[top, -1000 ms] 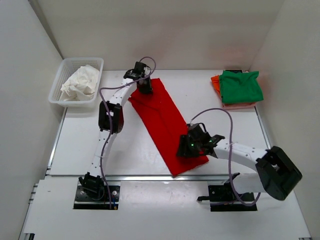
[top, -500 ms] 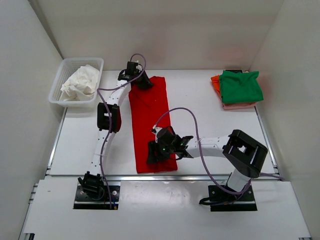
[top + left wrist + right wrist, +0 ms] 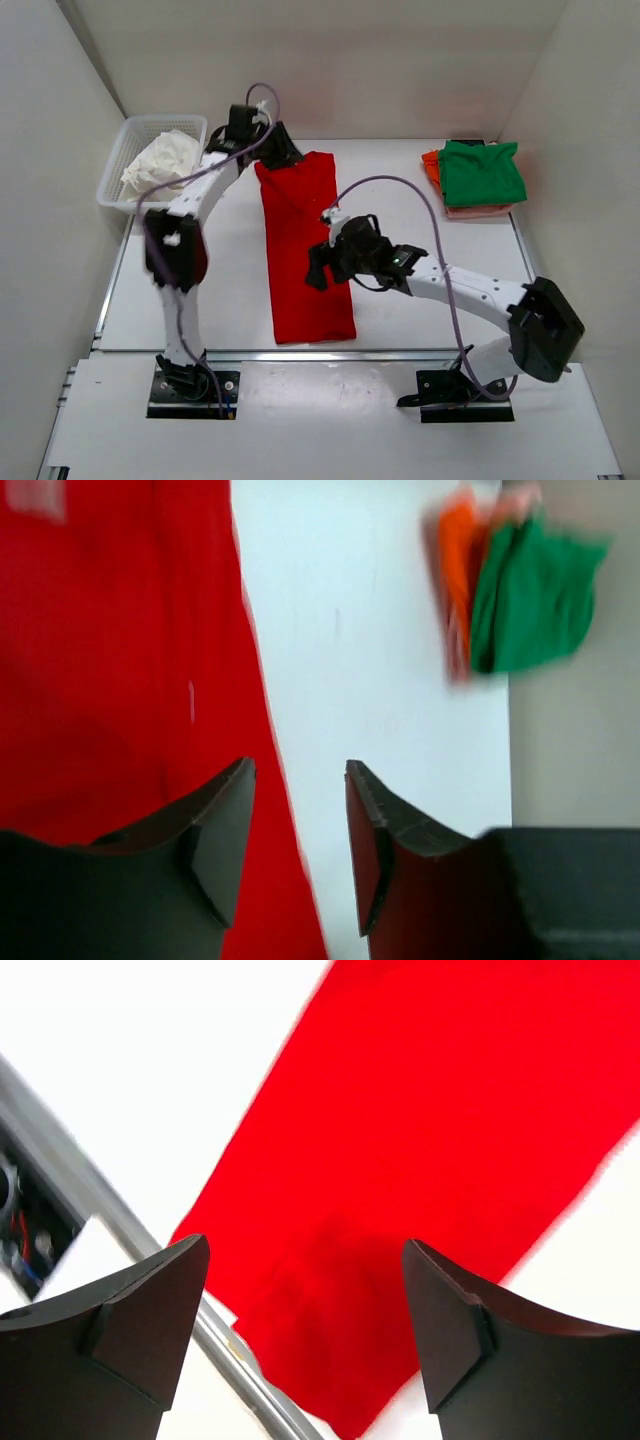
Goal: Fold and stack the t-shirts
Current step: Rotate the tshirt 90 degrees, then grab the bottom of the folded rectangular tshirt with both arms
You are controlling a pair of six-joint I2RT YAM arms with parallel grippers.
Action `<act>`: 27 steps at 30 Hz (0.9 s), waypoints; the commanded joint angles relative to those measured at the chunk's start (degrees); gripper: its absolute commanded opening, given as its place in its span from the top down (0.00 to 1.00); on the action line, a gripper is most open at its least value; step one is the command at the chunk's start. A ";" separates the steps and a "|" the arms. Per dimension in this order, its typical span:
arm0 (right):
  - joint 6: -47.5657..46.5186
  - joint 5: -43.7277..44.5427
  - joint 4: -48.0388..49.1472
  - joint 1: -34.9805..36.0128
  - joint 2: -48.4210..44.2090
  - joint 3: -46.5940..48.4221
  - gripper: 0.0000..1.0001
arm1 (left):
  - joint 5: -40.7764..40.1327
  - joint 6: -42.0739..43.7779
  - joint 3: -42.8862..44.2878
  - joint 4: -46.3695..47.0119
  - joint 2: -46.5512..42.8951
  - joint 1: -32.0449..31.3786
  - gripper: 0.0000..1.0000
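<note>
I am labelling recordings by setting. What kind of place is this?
Probably a robot lab test cell: a white table boxed in by white walls, a left arm and right arm bolted at its near edge, a red shirt and a folded stack on it.

White mesh basket [image 3: 112, 178] sitting at the table's [image 3: 420, 215] far-left corner, crumpled white cloth [image 3: 160, 165] lying inside (heaped, unfolded), metal rail [image 3: 400, 353] running along the near edge.

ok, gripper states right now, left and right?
Left gripper: open, at the edge of the red t-shirt, gripping nothing.
Right gripper: open, over the red t-shirt.
</note>
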 commanded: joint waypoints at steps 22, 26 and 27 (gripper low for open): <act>35.23 9.74 -0.02 8.60 -11.91 -26.27 0.42 | -13.93 -16.34 -100.70 8.67 -82.28 -15.84 0.41; 34.79 6.84 1.40 8.95 -8.83 -25.40 0.46 | -14.44 -17.57 -100.89 8.17 -80.45 -18.56 0.42; 34.96 6.58 1.74 8.60 -7.78 -24.87 0.46 | -14.19 -16.53 -99.58 7.11 -78.87 -18.74 0.42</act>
